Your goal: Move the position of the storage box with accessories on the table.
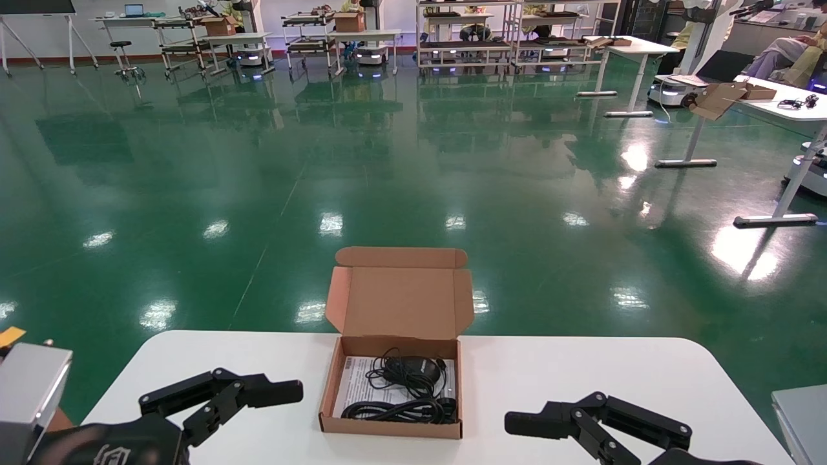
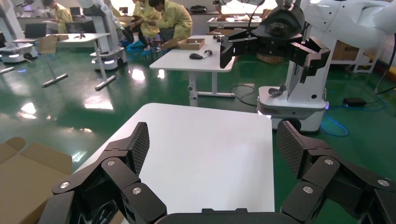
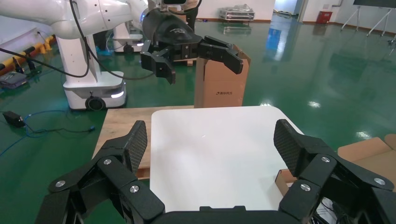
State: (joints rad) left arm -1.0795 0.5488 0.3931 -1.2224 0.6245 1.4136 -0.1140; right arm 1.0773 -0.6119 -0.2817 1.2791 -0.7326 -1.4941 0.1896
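Observation:
The storage box (image 1: 331, 391) sits open at the middle of the white table (image 1: 568, 381), its flap lid standing up at the far side. Inside lie the black mouse (image 1: 413, 368) with its coiled cable (image 1: 394, 409) on a white printed sheet (image 1: 352, 382). My left gripper (image 1: 287, 392) hovers high to the box's left, open and empty (image 2: 212, 140); the box lid (image 2: 28, 177) shows beside it. My right gripper (image 1: 520, 423) hovers high to the box's right, open and empty (image 3: 210, 140); a box corner (image 3: 284, 179) shows by one finger.
Green floor lies past the table's far edge. A grey object (image 1: 801, 413) sits off the table's right corner. A wooden surface (image 3: 121, 126) and a tall brown carton (image 3: 219, 84) lie past the table's left end. Other white robots (image 2: 299, 93) stand on both sides.

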